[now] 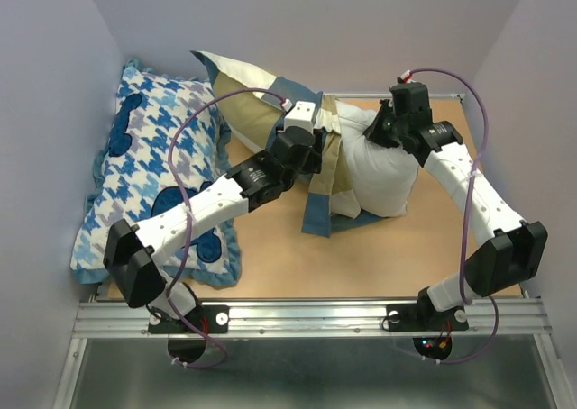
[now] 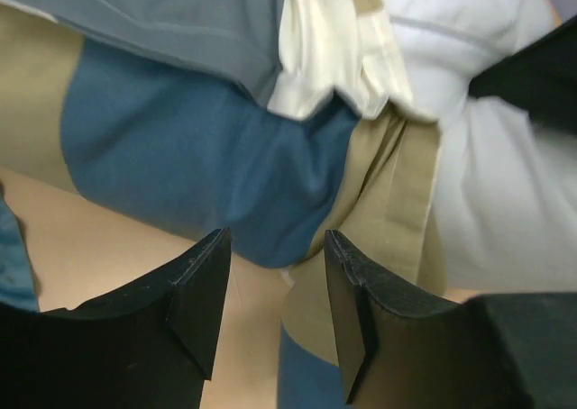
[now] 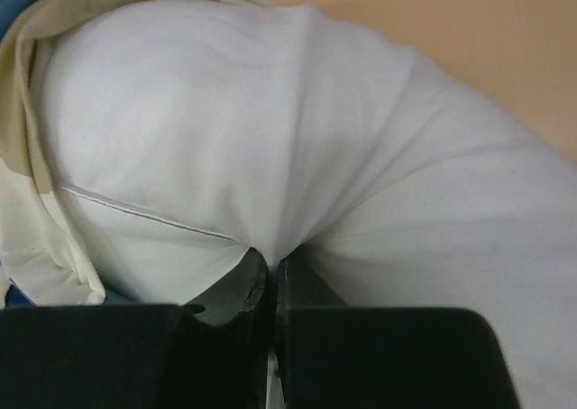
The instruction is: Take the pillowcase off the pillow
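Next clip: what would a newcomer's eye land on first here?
A white pillow bulges half out of its tan, blue and cream pillowcase in the middle of the table. The right gripper is pinched shut on the pillow; the left gripper hangs open over the pillowcase. A big blue-and-white houndstooth cushion fills the table's left side.

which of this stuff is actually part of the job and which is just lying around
Part of the job:
- pillowcase, partly off
- pillow, right end bare
- right hand, shut on the pillow
- left hand, open over the pillowcase

Just lying about:
- houndstooth cushion, by the left wall
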Motion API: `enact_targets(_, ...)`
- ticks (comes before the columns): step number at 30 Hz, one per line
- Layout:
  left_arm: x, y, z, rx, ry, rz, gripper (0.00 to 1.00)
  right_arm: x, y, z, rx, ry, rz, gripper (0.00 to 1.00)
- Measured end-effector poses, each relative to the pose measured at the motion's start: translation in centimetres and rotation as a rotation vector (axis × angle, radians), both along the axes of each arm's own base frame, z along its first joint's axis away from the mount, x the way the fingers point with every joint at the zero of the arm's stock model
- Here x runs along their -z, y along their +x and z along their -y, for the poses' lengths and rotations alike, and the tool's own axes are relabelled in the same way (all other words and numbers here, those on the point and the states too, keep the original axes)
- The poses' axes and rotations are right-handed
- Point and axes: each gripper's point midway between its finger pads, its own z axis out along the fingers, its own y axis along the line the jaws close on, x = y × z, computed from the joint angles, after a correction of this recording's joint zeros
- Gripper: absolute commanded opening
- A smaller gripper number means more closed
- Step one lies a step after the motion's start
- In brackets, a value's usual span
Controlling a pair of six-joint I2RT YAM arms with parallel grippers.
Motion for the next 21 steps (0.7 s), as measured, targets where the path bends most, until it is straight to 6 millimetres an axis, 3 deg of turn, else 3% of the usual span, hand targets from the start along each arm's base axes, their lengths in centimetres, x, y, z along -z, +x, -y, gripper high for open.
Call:
enact_targets(4,2.8,-0.2,1.3,0.034,-0.014,-0.038,0.63,-1.2,0.6,0.6,0.017,0.016,0.049,0.0)
enact_targets(7,2.7,-0.5,2.6,0.07,-0.063,-0.027,0.71,-1.1,1.0,0.9,0.026,0.018,0.059,0.01)
enact_targets(11,2.9,-0.9,4.0,0.111,-0.12,-0.013,0.72,-1.1,1.1,1.0,0.025,0.018,0.064,0.01)
enact_targets(13,3.4,-1.0,4.4,0.123,-0.138,-0.012,0.83,-1.1,1.1,1.0,0.025,0.018,0.065,0.01)
enact_targets(17,4.3,-0.1,5.0,0.099,-0.131,-0.01,0.81,-1.2,1.1,0.9,0.021,0.018,0.065,0.01)
enact_targets(18,4.8,0.2,5.2,0.092,-0.122,-0.013,0.77,-1.2,1.1,0.9,0.021,0.017,0.065,0.0)
enact_targets(20,6.1,0.8,5.8,0.086,-0.103,-0.025,0.52,-1.2,1.1,0.9,0.021,0.017,0.066,0.0)
enact_targets(21,7.0,1.0,5.9,0.083,-0.093,-0.035,0.12,-1.2,1.1,0.9,0.021,0.017,0.066,0.01)
